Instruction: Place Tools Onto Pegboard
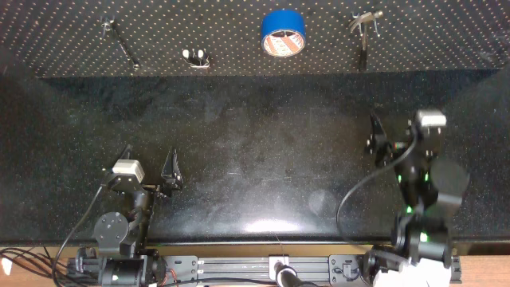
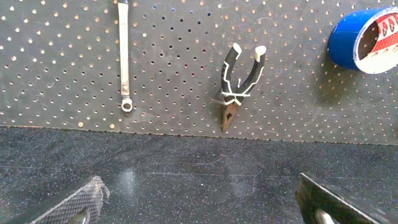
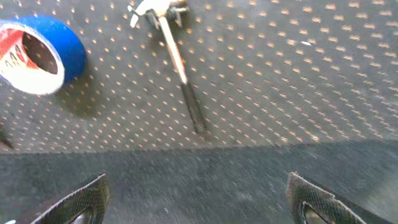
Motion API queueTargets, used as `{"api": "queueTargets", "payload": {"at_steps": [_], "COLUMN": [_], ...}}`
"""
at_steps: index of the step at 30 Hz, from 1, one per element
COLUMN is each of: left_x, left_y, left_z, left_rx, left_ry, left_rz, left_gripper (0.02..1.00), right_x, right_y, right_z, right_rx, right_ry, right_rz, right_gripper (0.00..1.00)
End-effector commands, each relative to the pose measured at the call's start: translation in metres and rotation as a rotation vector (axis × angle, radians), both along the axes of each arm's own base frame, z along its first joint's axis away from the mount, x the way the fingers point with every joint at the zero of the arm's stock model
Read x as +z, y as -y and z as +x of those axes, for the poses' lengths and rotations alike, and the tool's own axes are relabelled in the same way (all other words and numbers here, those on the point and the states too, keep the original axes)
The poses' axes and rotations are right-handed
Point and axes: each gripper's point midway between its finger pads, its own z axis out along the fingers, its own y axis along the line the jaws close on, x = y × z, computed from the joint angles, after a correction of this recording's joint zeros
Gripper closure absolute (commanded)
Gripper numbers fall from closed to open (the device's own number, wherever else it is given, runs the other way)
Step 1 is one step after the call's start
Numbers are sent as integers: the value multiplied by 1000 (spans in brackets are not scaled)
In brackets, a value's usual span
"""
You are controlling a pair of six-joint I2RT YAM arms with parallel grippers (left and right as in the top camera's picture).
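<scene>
Both jaws gaped empty; wrench (image 2: 124,50), pliers (image 2: 239,81), tape (image 2: 348,43) and hammer (image 3: 177,59) hung beyond them on the pegboard (image 2: 62,93). The job seemed done, needing only withdrawal.

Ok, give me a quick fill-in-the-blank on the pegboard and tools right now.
1. The tape on the pegboard is ____.
2. Between the wrench and the tape hang the ____.
3. The pegboard holds ____ things, the hammer among them.
4. The left tool and right tool are both ____ and hold nothing.
Missing words: blue; pliers; four; open.
</scene>
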Motion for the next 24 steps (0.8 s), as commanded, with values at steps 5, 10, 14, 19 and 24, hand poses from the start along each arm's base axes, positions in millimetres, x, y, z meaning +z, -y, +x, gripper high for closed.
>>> {"api": "queueTargets", "payload": {"at_steps": [5,10,14,19,24], "left_x": [0,0,0,0,0], "left_y": [2,2,2,2,2], "left_z": [-1,-1,-1,-1,-1], "left_rx": [-15,-15,-15,-15,-15], "left_ry": [4,4,4,4,4], "left_rz": [12,12,12,12,12], "left_gripper": [23,20,23,23,23], "right_x": [-17,-69,-119,-149,-148], "right_y": [0,-4,-10,-15,-21], "right_z": [-39,-55,-82,-107,-110], "right_rx": [-43,-42,-39,-37,-7], "right_ry": [47,-164,-398,-556,-552], "right_rz": [-28,14,61,93,82], "right_gripper": [66,64,64,64,62]}}
